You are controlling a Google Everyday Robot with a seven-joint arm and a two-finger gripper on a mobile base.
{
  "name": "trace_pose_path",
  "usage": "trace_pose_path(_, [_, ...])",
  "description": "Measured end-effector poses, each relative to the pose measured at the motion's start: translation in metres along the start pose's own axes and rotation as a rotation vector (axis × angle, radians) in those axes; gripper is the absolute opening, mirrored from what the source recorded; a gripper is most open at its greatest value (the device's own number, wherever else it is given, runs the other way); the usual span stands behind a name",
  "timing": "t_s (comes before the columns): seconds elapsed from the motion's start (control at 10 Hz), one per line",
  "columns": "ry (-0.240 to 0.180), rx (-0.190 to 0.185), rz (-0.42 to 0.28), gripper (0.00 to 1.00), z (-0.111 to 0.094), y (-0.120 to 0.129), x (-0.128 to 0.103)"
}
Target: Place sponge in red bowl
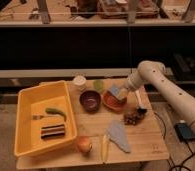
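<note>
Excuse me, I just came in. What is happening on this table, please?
A white robot arm reaches in from the right. Its claw holds the sponge over the red bowl, next to the dark bowl. The sponge looks not yet released. A yellow tub sits on the left.

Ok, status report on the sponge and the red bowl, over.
Tool over the red bowl, carrying the sponge. Sponge not yet down in the bowl. Dark bowl close on one side, not blocking.
</note>
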Motion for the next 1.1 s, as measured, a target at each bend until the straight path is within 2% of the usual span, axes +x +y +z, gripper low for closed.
trace_pose_path(0.1, [0.017,0.002,0.010,0.40,0.006,-0.008,0.007])
trace_pose_path(0.2, [0.025,0.003,0.017,0.48,0.010,-0.012,0.011])
trace_pose_path(0.5, [0.017,0.006,0.057,0.77,0.013,-0.021,0.018])
trace_pose_path(0.7, [0.003,-0.009,0.066,0.80,0.012,-0.020,0.011])
trace_pose_path(1.1, [-0.039,-0.107,0.070,0.80,0.012,-0.013,0.004])
